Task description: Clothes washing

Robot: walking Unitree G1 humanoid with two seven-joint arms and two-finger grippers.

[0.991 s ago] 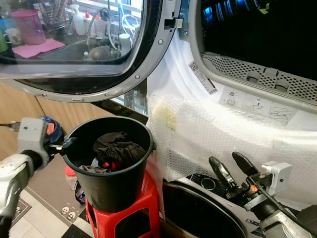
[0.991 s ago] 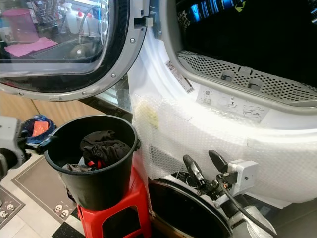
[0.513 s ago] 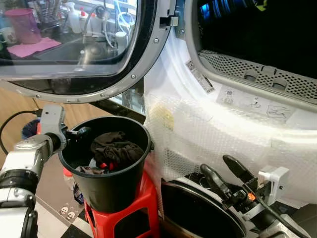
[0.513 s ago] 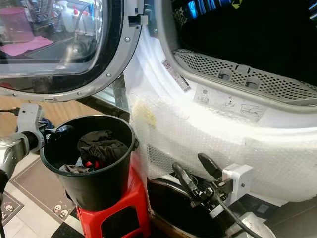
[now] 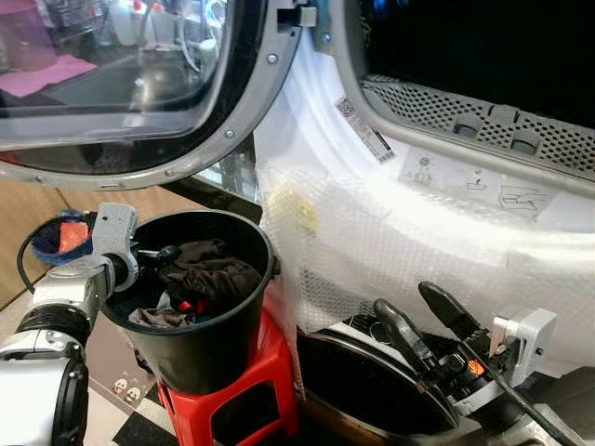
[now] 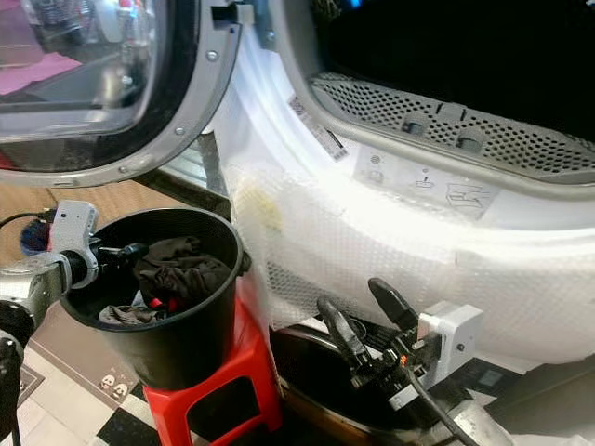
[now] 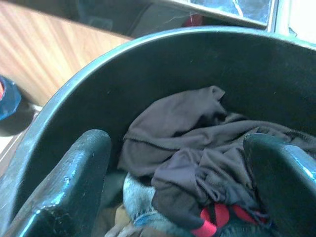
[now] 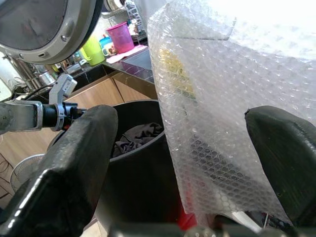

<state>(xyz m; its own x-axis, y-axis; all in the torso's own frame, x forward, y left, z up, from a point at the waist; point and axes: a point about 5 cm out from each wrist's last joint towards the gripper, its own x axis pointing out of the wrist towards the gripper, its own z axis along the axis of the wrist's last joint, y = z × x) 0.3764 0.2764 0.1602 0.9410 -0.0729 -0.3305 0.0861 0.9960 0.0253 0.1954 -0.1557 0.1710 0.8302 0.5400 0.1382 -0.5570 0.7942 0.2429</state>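
Left wrist: crumpled dark clothes [image 7: 197, 148], round black bucket [image 7: 148, 64].

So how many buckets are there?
1. The round black plastic bucket stands on the red plastic stool, beside the washing machine's bubble-wrapped front, with dark clothes inside. Others may be hidden out of frame.

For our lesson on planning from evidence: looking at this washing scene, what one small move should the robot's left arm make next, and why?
Probably lower the left gripper a little onto the dark clothes and close on them. Its jaws stand open just inside the rim of the black bucket, with the dark bundle lying between and beneath them in the left wrist view. The washer door is already open above.
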